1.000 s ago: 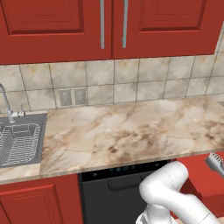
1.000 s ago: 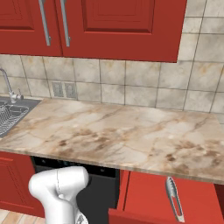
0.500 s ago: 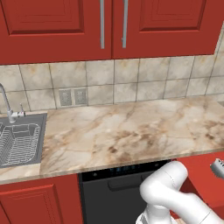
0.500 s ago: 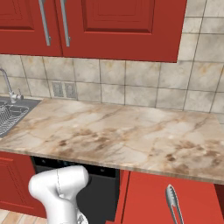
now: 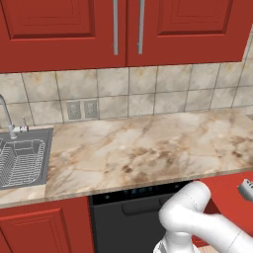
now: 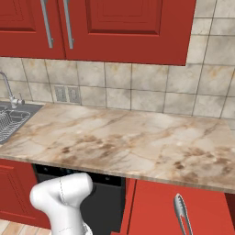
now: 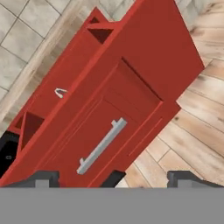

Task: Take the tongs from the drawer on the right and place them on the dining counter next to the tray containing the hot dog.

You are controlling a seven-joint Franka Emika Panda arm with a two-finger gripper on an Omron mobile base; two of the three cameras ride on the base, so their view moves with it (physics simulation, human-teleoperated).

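The red drawer (image 6: 156, 209) stands pulled out under the right end of the counter. Its raised-panel front (image 7: 131, 100) and silver bar handle (image 7: 101, 146) face me in the hand view. The silver tongs (image 6: 181, 215) lie lengthwise inside it; one tip shows at the right edge of the left base view as the tongs (image 5: 245, 189), and another small piece as the tongs (image 7: 60, 92). My gripper (image 7: 116, 180) is open, just in front of the handle and off it, with nothing between its fingertips (image 7: 43, 178). The dining counter and the tray are out of view.
A veined marble counter (image 5: 148, 148) runs along the tiled wall, with a sink and wire rack (image 5: 22, 163) at its left. A dark appliance front (image 5: 123, 217) sits under the counter beside the drawer. Red upper cabinets (image 5: 113, 29) hang above. Wooden floor (image 7: 192, 131) lies below the drawer.
The drawer has come out a little further, carrying the tongs lower in the right base view. My jaws have opened off the handle.
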